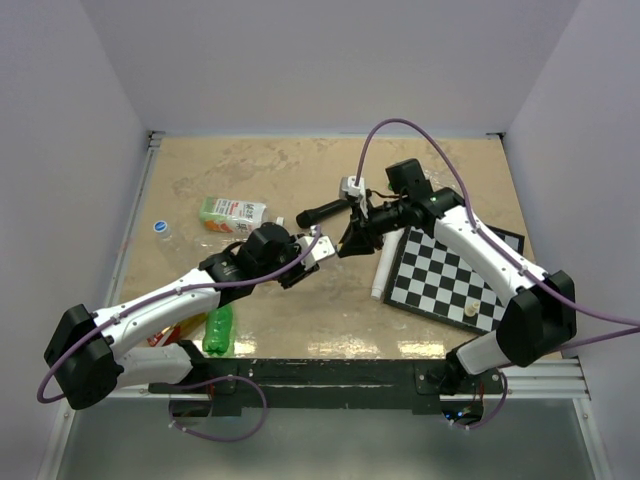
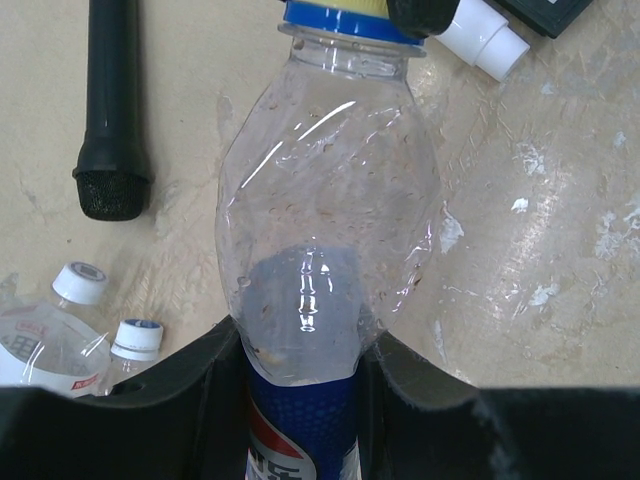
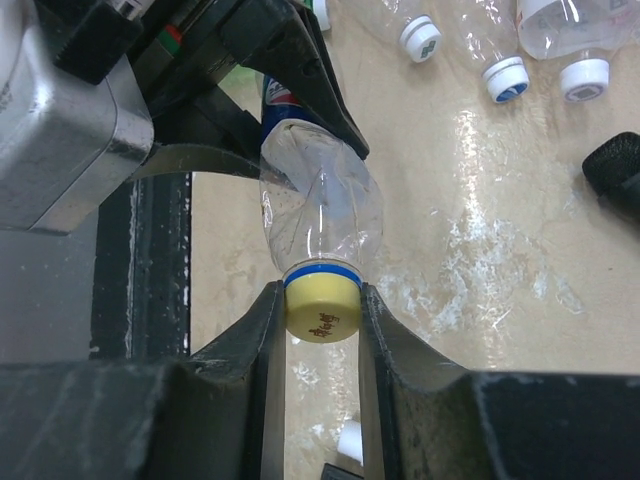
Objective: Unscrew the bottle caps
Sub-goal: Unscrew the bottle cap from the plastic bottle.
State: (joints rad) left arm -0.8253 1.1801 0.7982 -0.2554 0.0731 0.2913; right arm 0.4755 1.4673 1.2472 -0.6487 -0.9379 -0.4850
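Currently, the loosening step is judged in hand: the Pepsi bottle (image 2: 325,200), at frame centre, is clamped by the left gripper (image 2: 305,348), and its yellow cap (image 3: 322,312), lower centre, is pinched by the right gripper (image 3: 320,300). Next, wrist rotation would be required, the bottle held fixed.

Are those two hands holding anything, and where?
Both hold one Pepsi bottle: the left hand grips its labelled body, the right hand its yellow cap.

Yellow round plastic cap (image 3: 322,312) on clear crinkled plastic bottle (image 2: 320,180)
It carries a blue ring (image 3: 320,272) and a blue label (image 2: 300,430); black-and-white chequered flat board (image 1: 432,275); bright green plastic bottle (image 1: 218,330).
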